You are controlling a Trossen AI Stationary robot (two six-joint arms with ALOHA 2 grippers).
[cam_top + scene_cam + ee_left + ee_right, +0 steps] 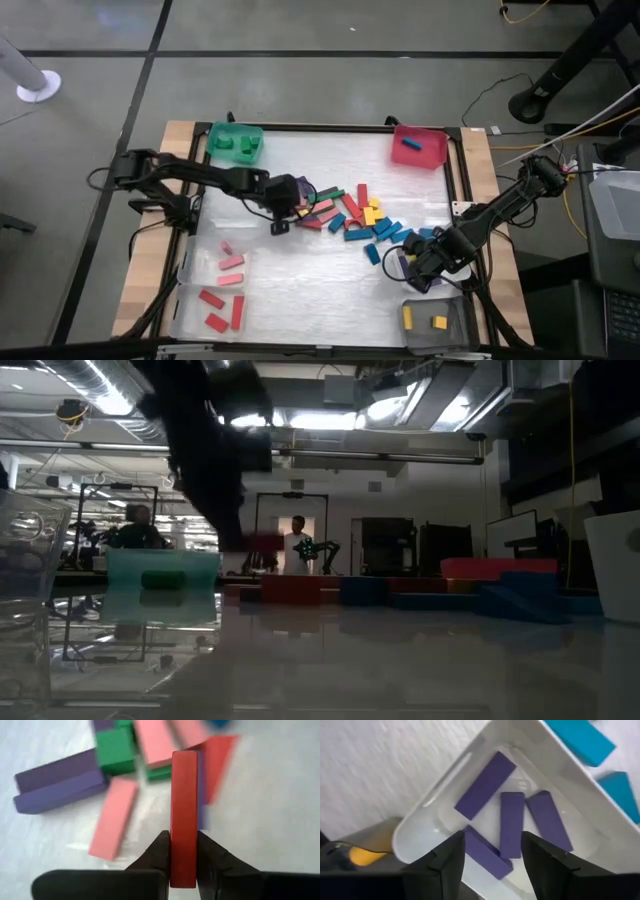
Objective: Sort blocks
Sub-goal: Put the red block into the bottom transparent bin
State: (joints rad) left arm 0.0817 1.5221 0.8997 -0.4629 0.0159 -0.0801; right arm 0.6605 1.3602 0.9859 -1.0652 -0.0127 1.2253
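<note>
1. High view: the blocks (352, 214) lie in a loose pile at the middle of the white table (320, 285), a mix of red, pink, green, blue, purple and yellow bars. The left gripper (280, 215) sits at the pile's left edge, centre-left of the frame. The right gripper (420, 268) is at lower right, just beside the blue blocks trailing off the pile. A green bin (236, 143) at upper left holds green blocks; a red bin (418, 147) at upper right holds a blue one. A clear bin (214, 290) at lower left holds pink and red blocks, and a grey bin (432, 322) at lower right holds yellow ones.

2. Low view: a dark arm comes down at upper left. The green bin (160, 582) stands at left with a green block inside, and red and blue blocks line the middle and right. A person (296, 547) stands in the room far behind the table.

3. Left wrist view: the left gripper (184, 865) is closed tight on a red block (184, 815), which stands on edge between the two fingers. Beyond it lie pink, green and purple blocks on the white surface.

4. Right wrist view: the right gripper (492, 855) holds nothing; its fingers stand apart over a white tray (445, 795) with four purple blocks (512, 822) lying in it. Blue blocks sit outside the tray at upper right.
</note>
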